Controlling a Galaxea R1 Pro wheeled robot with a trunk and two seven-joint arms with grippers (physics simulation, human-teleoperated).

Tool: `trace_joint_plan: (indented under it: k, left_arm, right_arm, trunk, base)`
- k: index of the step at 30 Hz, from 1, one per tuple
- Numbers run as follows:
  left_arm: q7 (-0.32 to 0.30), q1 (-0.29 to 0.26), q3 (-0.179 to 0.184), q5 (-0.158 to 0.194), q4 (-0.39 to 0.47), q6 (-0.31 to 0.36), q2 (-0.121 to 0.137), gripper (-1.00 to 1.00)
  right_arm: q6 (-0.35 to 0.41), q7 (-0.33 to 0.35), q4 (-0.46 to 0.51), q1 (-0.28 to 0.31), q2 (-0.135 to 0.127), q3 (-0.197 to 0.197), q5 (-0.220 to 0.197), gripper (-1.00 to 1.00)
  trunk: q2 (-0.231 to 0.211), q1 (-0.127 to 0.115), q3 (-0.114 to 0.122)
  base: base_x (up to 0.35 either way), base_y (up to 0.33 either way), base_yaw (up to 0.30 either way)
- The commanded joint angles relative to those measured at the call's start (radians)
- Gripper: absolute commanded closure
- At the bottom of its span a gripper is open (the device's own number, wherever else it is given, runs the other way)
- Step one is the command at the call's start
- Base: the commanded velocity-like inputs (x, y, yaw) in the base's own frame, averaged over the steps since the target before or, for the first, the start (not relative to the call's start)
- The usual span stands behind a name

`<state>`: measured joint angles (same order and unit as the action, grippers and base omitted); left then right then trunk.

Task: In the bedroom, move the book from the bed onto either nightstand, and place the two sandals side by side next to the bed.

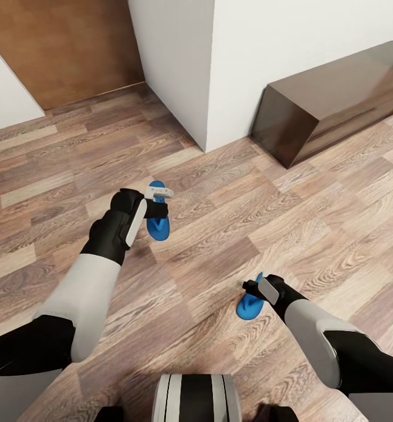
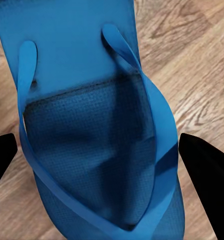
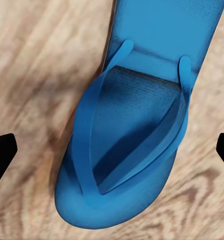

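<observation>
Two bright blue sandals lie on the wood-plank floor. One sandal (image 1: 158, 227) (image 2: 91, 125) is under my left gripper (image 1: 157, 202) (image 2: 97, 147), which is open, with a black finger (image 2: 207, 185) on each side of the sole. The other sandal (image 1: 249, 306) (image 3: 137, 130) lies under my right gripper (image 1: 253, 287) (image 3: 117, 145), also open, its fingertips (image 3: 1, 155) wide apart and clear of the sole. The sandals are about an arm's width apart. The book, the bed and the nightstand are out of view.
A white wall corner (image 1: 205, 76) juts out ahead. A long glossy dark-brown bench (image 1: 331, 97) stands against the wall at the right. A wooden door (image 1: 61, 47) is at the far left. Bare plank floor (image 1: 220, 234) lies between the sandals.
</observation>
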<state>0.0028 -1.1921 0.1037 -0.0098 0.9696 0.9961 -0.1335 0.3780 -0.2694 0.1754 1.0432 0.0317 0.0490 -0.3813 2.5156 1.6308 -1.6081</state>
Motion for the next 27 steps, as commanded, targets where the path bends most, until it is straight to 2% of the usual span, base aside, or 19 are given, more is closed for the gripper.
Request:
trace_joint_plan:
  k: [1,12,27]
  left_arm:
    - [0.000,0.000,0.001,-0.001,0.002,0.004,0.000,1.00]
    - [-0.001,0.000,0.002,-0.002,0.014,0.003,0.000,1.00]
    - [-0.001,0.000,0.004,0.002,0.078,0.004,-0.002,1.00]
  right_arm:
    - [0.005,-0.005,0.003,0.000,0.001,0.005,-0.001,-1.00]
    - [0.000,-0.005,0.003,0.000,-0.005,0.005,-0.003,-1.00]
    - [0.001,-0.005,0.003,0.000,-0.006,0.005,-0.003,-1.00]
  trunk:
    - [0.001,0.000,-0.005]
    - [0.001,0.000,-0.005]
    - [0.004,0.007,-0.063]
  base:
    - [0.001,0.000,0.000]
    - [0.000,0.000,0.000]
    - [0.000,0.000,0.000]
